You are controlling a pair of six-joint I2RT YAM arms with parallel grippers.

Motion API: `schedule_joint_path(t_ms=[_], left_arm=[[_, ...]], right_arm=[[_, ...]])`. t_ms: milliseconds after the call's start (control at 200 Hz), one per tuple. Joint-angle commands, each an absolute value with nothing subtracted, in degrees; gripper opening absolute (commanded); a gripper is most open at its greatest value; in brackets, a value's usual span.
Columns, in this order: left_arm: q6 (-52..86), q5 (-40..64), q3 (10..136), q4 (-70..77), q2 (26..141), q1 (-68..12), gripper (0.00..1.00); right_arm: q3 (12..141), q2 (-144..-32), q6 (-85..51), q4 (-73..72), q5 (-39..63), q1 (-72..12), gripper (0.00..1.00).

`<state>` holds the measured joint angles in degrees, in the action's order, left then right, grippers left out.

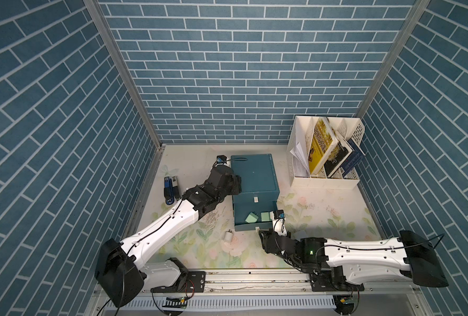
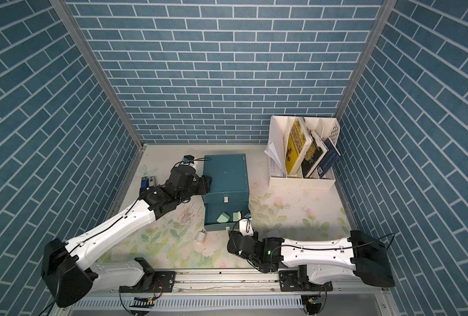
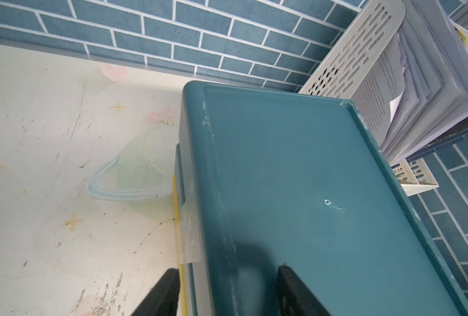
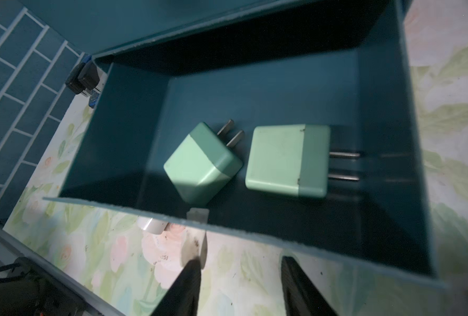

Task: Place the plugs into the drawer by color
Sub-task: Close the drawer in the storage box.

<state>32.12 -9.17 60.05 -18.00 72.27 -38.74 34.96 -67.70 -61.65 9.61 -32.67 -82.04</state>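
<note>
The dark teal drawer cabinet point(image 1: 254, 175) stands mid-table, with a lower drawer point(image 4: 386, 153) pulled out toward the front. Two mint green plugs point(image 4: 202, 164) point(image 4: 285, 161) lie side by side in it, seen also in both top views point(image 1: 250, 218) point(image 2: 236, 216). A white plug point(image 1: 228, 235) lies on the table just left of the drawer's front. My right gripper point(image 4: 239, 260) hovers open before the drawer's front wall, nothing between its fingers. My left gripper point(image 3: 227, 269) stands open astride the cabinet's left top rim, one finger outside, one over the top.
Blue and black staplers point(image 1: 170, 190) lie by the left wall. A white perforated book rack point(image 1: 326, 153) with books stands at the back right. Brick walls close in three sides. The arms' rail point(image 1: 254, 279) runs along the front.
</note>
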Motion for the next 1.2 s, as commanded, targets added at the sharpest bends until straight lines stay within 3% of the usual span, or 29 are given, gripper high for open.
schedule_joint_path(t_ms=[0,370,585,750,975,1195], left_arm=[[30.87,-7.95,58.27,-16.41,72.54,-38.14,0.57],[28.08,-6.02,56.25,-14.44,72.87,-37.97,0.45],[27.54,-4.92,54.55,-13.24,72.61,-37.97,0.42],[27.03,-3.98,53.72,-12.74,72.74,-37.97,0.42],[26.58,-3.04,53.27,-12.47,73.27,-37.97,0.41],[26.63,-3.40,53.20,-12.73,73.89,-37.97,0.39]], right_arm=[[37.01,-68.85,-59.96,5.37,-34.63,-80.37,0.45],[38.20,-73.63,-52.63,-5.86,-38.84,-74.24,0.33],[40.50,-77.79,-49.56,-10.02,-40.98,-71.82,0.36],[42.20,-80.13,-49.21,-10.41,-41.30,-70.93,0.46],[42.96,-81.45,-49.03,-10.47,-41.52,-70.43,0.83],[43.18,-82.11,-49.13,-9.47,-41.68,-70.24,0.88]])
